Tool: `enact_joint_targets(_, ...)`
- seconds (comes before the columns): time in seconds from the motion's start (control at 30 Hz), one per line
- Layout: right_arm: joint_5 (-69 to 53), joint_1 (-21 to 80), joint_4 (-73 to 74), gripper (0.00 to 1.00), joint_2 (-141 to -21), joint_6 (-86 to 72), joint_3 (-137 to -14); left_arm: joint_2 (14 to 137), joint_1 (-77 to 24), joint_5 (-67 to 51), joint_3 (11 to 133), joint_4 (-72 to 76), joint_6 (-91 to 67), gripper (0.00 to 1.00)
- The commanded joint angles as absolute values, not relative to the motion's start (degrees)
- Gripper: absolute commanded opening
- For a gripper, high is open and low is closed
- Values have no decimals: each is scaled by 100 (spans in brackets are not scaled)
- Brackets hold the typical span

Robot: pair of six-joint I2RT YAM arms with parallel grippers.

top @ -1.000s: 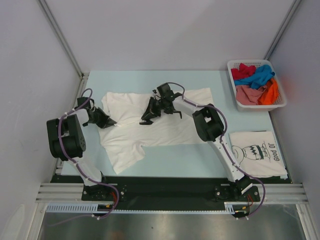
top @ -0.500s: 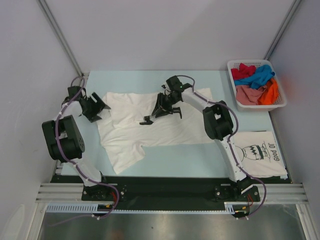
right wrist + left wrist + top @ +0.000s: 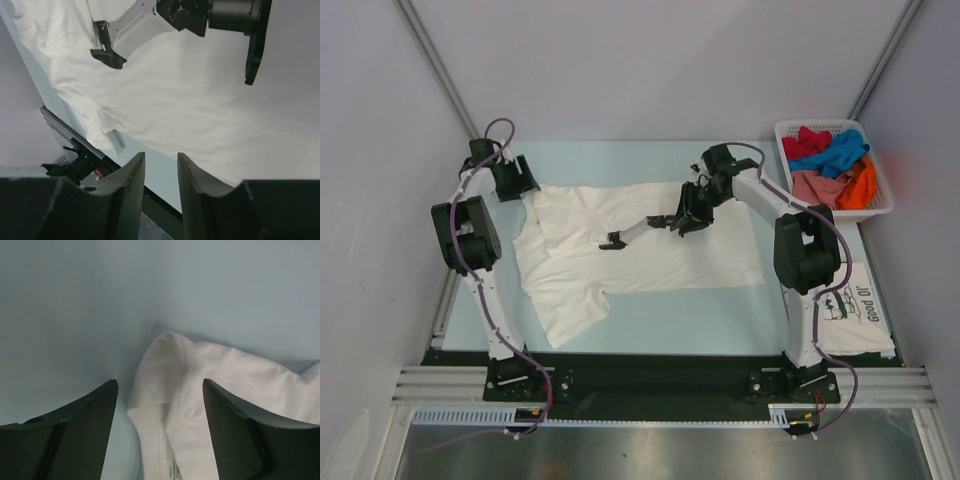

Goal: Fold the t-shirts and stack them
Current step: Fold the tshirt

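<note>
From where I stood, the white t-shirt [image 3: 650, 255] with the black-and-grey print lay spread across the table [image 3: 700, 320], not yet folded. The left end effector [image 3: 160, 384] hung with its fingers wide apart and nothing between them. A rounded corner of the shirt lay just ahead of and below its tips, apart from them as far as I could tell. The right end effector [image 3: 159, 162] was open too, by a narrower gap, and empty, with the broad body of the shirt beneath and ahead of it. Well behind it, toward its arm's base, sat another printed t-shirt [image 3: 865, 310], already folded. Off to its right the basket [image 3: 842, 214] held the coloured t-shirts [image 3: 830, 160].

I judged the first fold of the white shirt to be the step in hand. To do it well, the left end effector would need to come straight down on that corner and pinch cloth at the edge, not bare table, while the right took a matching edge on its own side. Both ought to lift only a little and carry the cloth over together, so the layer below would not drag or wrinkle. One sleeve jutted toward the near edge and looked likely to need tucking in.
</note>
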State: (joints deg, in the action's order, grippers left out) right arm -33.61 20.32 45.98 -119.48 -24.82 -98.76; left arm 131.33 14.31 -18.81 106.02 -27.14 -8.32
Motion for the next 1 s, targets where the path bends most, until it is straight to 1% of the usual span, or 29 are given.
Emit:
enact_joint_targets(0.0, -3349, 1969, 4693, 37, -11479, -2180, -9756, 13446, 1415, -2198, 11293, -2795, -562, 75)
enact_joint_targets(0.17, -3340, 1732, 4685, 37, -11364, -2153, -9589, 13719, 1406, -2311, 11628, -2918, -668, 75)
enact_joint_targets(0.23, -3209, 1670, 4650, 37, -11347, -2206, -9563, 13772, 1415, -2521, 11593, -2997, -694, 72)
enact_joint_targets(0.27, -3138, 1618, 4615, 37, -11347, -2223, -9554, 13790, 1415, -2644, 11575, -2997, -694, 68)
enact_joint_targets(0.3, -3033, 1591, 4597, 37, -11338, -2258, -9545, 13807, 1415, -2724, 11575, -3041, -712, 66)
enact_joint_targets(0.37, -2988, 1530, 4544, 36, -11347, -2338, -9554, 13799, 1415, -2856, 11532, -3102, -712, 65)
enact_joint_targets(0.53, -2936, 1362, 4360, 35, -11382, -2478, -9475, 13737, 1415, -2655, 11566, -3295, -554, 65)
enact_joint_targets(0.57, -2901, 1336, 4359, 35, -11434, -2505, -9501, 13729, 1424, -2559, 11566, -3313, -528, 63)
enact_joint_targets(0.6, -2665, 1284, 4368, 34, -11452, -2557, -9510, 13746, 1415, -2523, 11575, -3322, -493, 60)
enact_joint_targets(0.63, -2480, 1266, 4359, 34, -11478, -2619, -9545, 13763, 1406, -2496, 11645, -3366, -483, 53)
enact_joint_targets(0.67, -2226, 1240, 4351, 34, -11522, -2741, -9580, 13825, 1415, -2383, 11689, -3401, -483, 49)
enact_joint_targets(0.7, -1623, 1213, 4316, 33, -11566, -2794, -9624, 13869, 1424, -2338, 11742, -3445, -501, 44)
enact_joint_targets(0.73, -1313, 1152, 4289, 32, -11627, -2830, -9807, 13895, 1424, -2303, 11820, -3489, -527, 35)
enact_joint_targets(0.77, -753, 1134, 4219, 31, -11689, -2917, -9904, 13922, 1424, -2268, 11856, -3481, -562, 31)
enact_joint_targets(0.8, -564, 1108, 4114, 30, -11820, -2901, -9992, 13957, 1441, -2181, 11883, -3480, -641, 27)
enact_joint_targets(0.83, -388, 1107, 3931, 29, -11873, -2848, -10063, 14001, 1450, -2154, 11979, -3472, -676, 19)
enact_joint_targets(0.87, -56, 1099, 3650, 29, -11961, -2813, -10264, 14018, 1459, -2127, 12032, -3480, -712, 16)
enact_joint_targets(0.9, -1, 1090, 3560, 29, -12206, -2734, -10422, 14079, 1468, -2040, 12084, -3472, -790, 13)
enact_joint_targets(0.97, 516, 1055, 3525, 29, -12523, -2681, -10887, 14124, 1485, -1978, 12243, -3419, -878, 0)
